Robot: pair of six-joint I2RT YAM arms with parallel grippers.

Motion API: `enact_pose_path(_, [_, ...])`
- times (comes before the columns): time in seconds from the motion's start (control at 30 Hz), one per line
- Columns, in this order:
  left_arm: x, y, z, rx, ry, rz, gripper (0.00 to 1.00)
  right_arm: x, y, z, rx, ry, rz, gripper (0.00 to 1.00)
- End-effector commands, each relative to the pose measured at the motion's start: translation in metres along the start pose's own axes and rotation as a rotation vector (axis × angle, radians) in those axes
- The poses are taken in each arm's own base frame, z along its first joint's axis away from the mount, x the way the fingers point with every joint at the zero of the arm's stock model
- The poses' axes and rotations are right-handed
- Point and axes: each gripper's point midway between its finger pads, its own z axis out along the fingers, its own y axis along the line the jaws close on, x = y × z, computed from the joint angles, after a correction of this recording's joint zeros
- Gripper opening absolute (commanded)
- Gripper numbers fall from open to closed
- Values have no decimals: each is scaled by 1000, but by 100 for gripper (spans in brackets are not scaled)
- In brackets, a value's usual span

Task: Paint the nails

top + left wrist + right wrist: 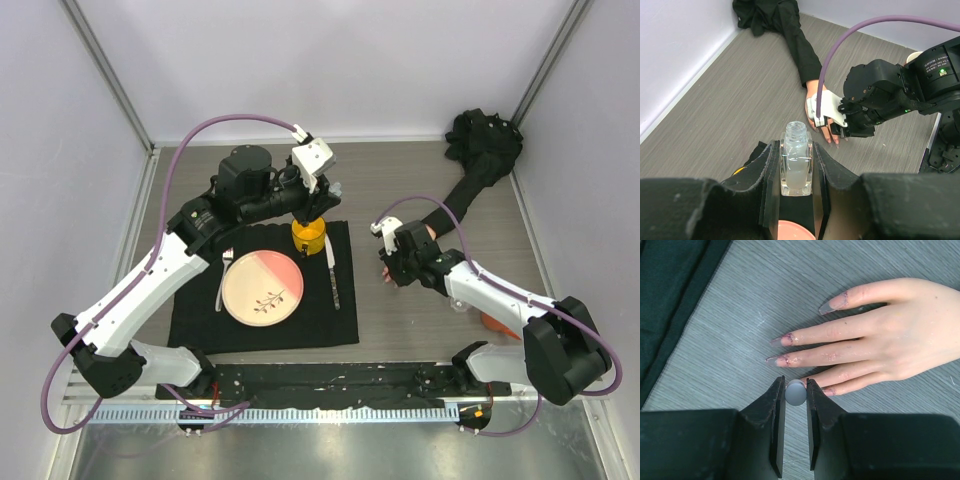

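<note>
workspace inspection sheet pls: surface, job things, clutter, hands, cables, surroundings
surface: grey wood-grain table
job's things: mannequin hand lying flat, fingers spread; nails smeared purplish; clear bottle upright, uncapped
clutter: black mat carrying a plate, fork, knife and yellow cup
hands: left hand shut on the clear bottle; right hand shut on a grey cap beside the lower fingers, brush hidden
cables: a purple cable loops off each arm
surroundings: pale walls; black sleeve bunched in the far right corner
</note>
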Motion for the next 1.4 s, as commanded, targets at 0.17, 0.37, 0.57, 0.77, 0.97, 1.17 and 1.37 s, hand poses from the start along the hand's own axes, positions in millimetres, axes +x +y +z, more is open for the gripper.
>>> enact_pose_path(0.17, [-21,1,-5,-6,-62,28,0,-15,16,-6,-74,-49,-11,1])
enact_pose_path(0.37, [-21,1,-5,-7,-62,28,0,-14,15,-5,-67,-46,-9,1])
enact_pose_path(0.57, [-21,1,-6,-7,-62,25,0,-14,0,-2,18,-43,2,1])
enact_pose_path(0.77, [-20,2,-6,-13,-60,27,0,-18,-11,1,71,-40,12,1])
enact_pose_path(0.97, [-21,2,-5,-13,-60,30,0,-23,-14,3,77,-46,10,1])
enact_pose_path(1.17, [-19,3,-4,-16,-55,31,0,-25,-16,2,87,-53,14,1])
enact_pose_path(1.37, [-20,3,-4,-16,-56,30,0,-25,-18,2,95,-57,15,1])
